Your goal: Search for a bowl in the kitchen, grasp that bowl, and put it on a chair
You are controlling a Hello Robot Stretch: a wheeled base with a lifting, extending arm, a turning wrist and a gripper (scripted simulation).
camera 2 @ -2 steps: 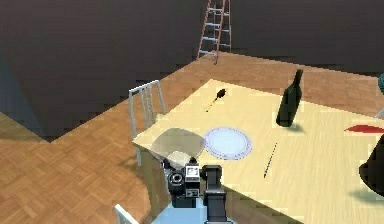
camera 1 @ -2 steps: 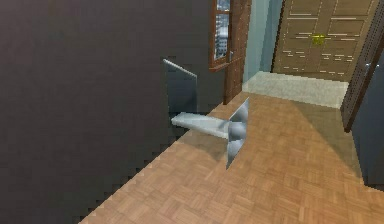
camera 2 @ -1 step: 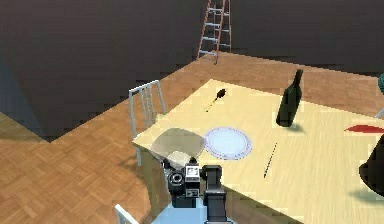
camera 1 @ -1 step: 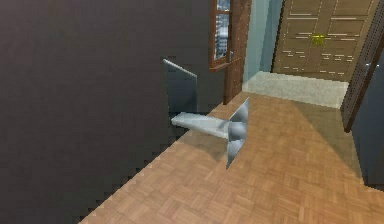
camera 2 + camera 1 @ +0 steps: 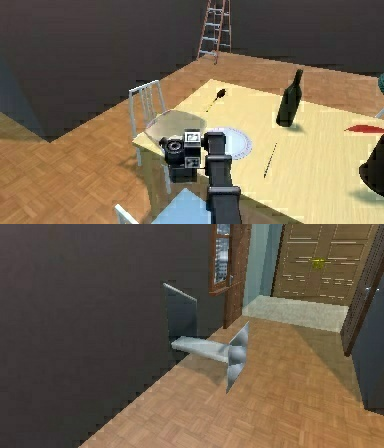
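white chair (image 5: pixel 148 100) at the table's (image 5: pixel 320 170) edge, ten o'clock from the gripper (image 5: pixel 172 149); can't tell if it grasps anything. pale round dish (image 5: pixel 241 146), possibly the bowl, at its three o'clock; dark bottle (image 5: pixel 290 100) at two.

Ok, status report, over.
Arm out, jaws at the table corner; can't tell if holding. Grey round dish close by, maybe the bowl. Dark bottle stands well off.
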